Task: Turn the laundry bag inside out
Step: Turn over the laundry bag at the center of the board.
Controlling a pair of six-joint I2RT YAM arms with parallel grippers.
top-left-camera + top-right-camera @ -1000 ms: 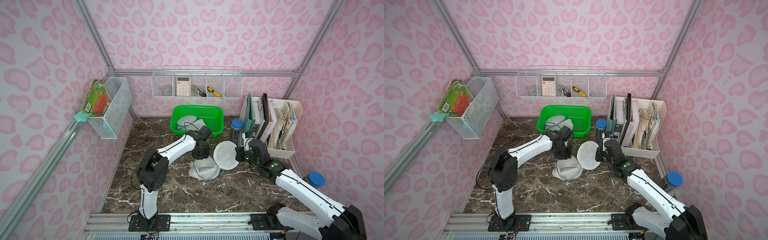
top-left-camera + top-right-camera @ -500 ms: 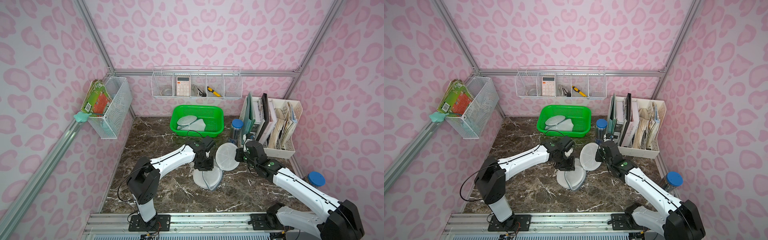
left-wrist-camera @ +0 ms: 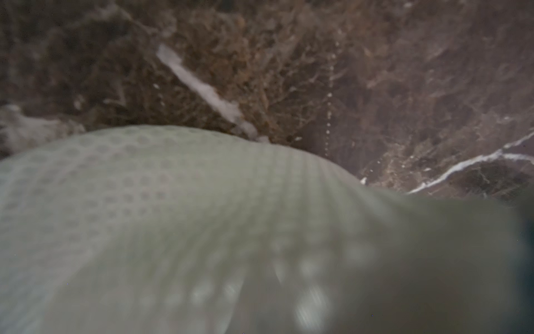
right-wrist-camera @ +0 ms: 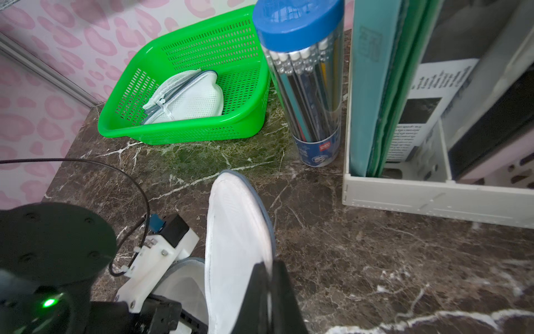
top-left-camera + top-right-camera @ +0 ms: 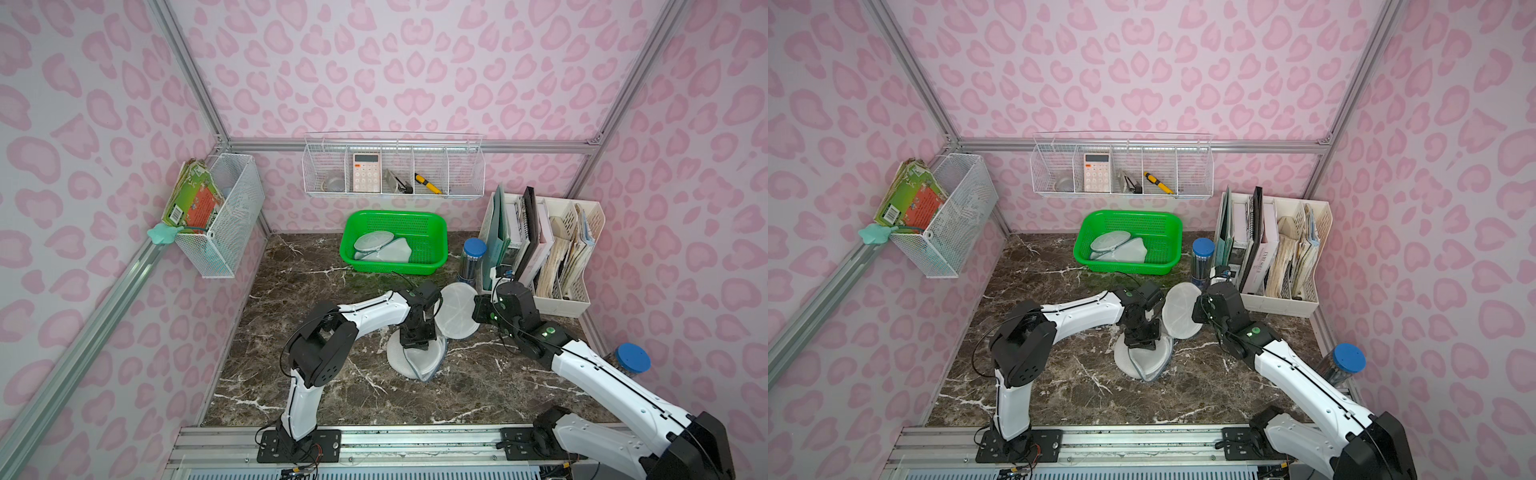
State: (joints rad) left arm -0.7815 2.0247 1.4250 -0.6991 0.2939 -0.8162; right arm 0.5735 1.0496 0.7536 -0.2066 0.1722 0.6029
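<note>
Nearby: green basket (image 5: 395,267), pencil tube (image 5: 471,259) behind laundry bag (image 5: 457,316)

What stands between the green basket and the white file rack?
A clear tube of pencils with a blue lid, standing upright on the table. It shows in both top views and in the right wrist view.

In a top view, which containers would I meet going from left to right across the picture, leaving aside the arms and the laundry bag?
white wire basket → green basket → blue-lidded pencil tube → white file organizer → second blue-lidded tube. The wall shelf overlaps the green basket, so it is left out.
</note>
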